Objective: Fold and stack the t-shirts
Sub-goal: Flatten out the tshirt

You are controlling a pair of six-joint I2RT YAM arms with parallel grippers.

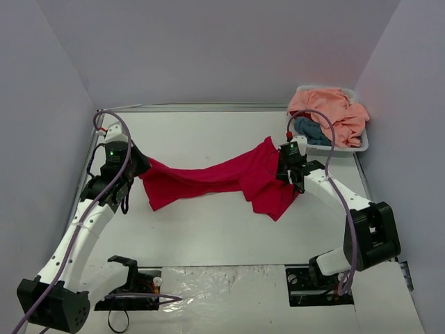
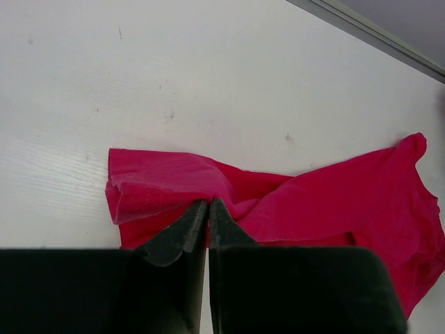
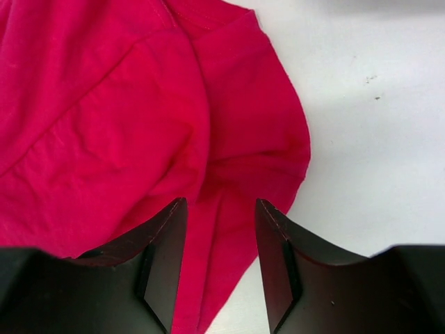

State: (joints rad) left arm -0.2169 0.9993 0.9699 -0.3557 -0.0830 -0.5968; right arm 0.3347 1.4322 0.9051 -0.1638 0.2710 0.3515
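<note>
White table top [image 1: 208, 229], seen from above, with two black-and-white arms bolted at its near edge. The left arm [image 1: 83, 229] rises from the near left corner and reaches toward the far left. The right arm [image 1: 341, 202] rises from the near right and bends inward toward the centre. A pale lavender cable [image 1: 345, 229] runs along each arm.

At mid-depth, a crimson-red, soft cloth short-sleeved t-shirt [image 1: 208, 181] is stretched crosswise over the table between the two grippers. It is twisted into a loose band with a broader lobe spread toward the near side at its right end.

The left gripper [image 2: 208, 203] has its dark fingers pressed together, pinching a gathered fold at the shirt's left end. In the left wrist view, the cloth beyond the tips is held up off the table in a doubled-over flap, with the rest trailing off to the right.

The right gripper [image 3: 221, 205] sits over the shirt's right end. Its two black fingers stand apart, with a soft ridge of red cloth running between them. The pads are not seen to press on it. Bare table shows just beyond the cloth edge in the right wrist view.

In the far right corner stands a white plastic basket [image 1: 365, 145], well apart from the red shirt's left end and near its right end. A crumpled peach-pink cloth shirt [image 1: 327, 104] is heaped inside and spills over the rim. A teal-blue cloth shirt [image 1: 309, 130] lies partly under it.

Pale grey walls [image 1: 208, 49] close the scene at the back and on both sides.
</note>
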